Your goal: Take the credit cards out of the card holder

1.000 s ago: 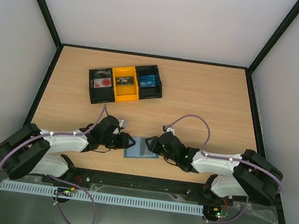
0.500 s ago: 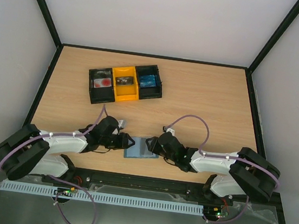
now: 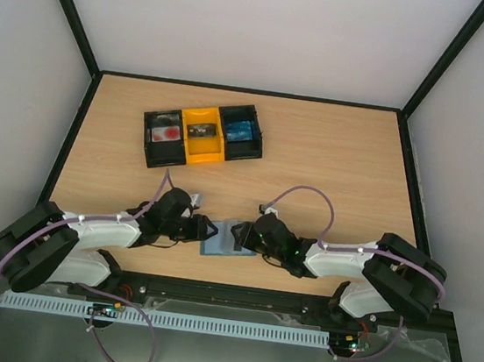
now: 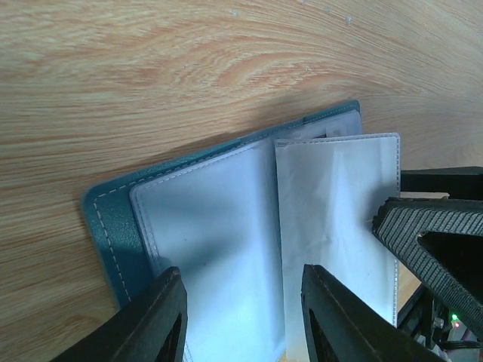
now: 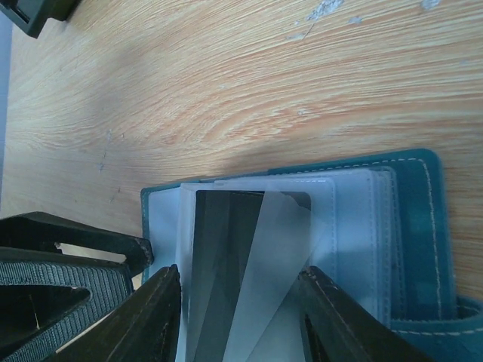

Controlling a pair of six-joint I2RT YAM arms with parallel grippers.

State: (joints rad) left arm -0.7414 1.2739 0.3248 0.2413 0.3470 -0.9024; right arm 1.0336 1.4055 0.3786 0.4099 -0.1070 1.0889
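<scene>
Over card holder (image 3: 219,244) left panel: left gripper (image 4: 241,302) half-spread, seemingly pinning sleeves (image 4: 211,226) flat. Over right panel: right gripper (image 5: 238,302) half-spread astride dark credit card (image 5: 223,249), likely for extraction. Holder open on table (image 3: 342,158).

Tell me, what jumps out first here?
The left tool and the right tool face each other over an open blue-grey card holder with clear sleeves, at the near edge of the table. Farther back on the left sits a black-and-yellow tray of three compartments.
</scene>
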